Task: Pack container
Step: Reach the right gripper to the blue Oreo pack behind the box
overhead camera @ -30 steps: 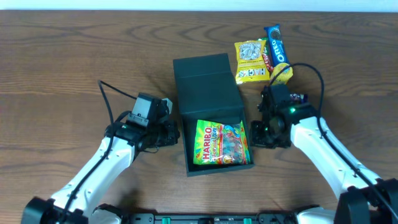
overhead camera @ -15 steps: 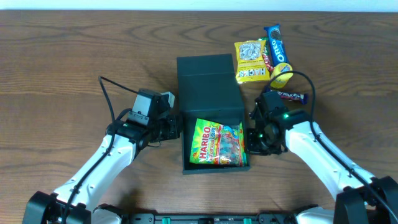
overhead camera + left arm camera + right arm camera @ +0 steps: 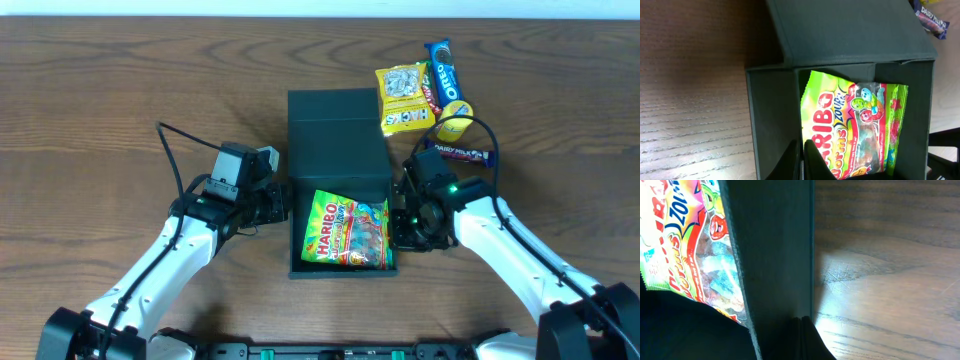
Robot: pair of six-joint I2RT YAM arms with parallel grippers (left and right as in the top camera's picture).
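Overhead: container [image 3: 338, 140] straighter than b4

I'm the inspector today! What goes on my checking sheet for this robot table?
Surface: wooden table, brown grain.
Job's things: dark container, lid flap open; Haribo bag lying inside.
Clutter: Hacks packet, Oreo pack, Dairy Milk bar and a small yellow item, all outside the container near its far right corner.
Grippers: left gripper, fingers shut, against the outside of the container's left wall; right gripper, fingers shut, against the outside of its right wall.
Cables: black cables loop off both arms.
Surroundings: pale strip beyond the table's far edge.
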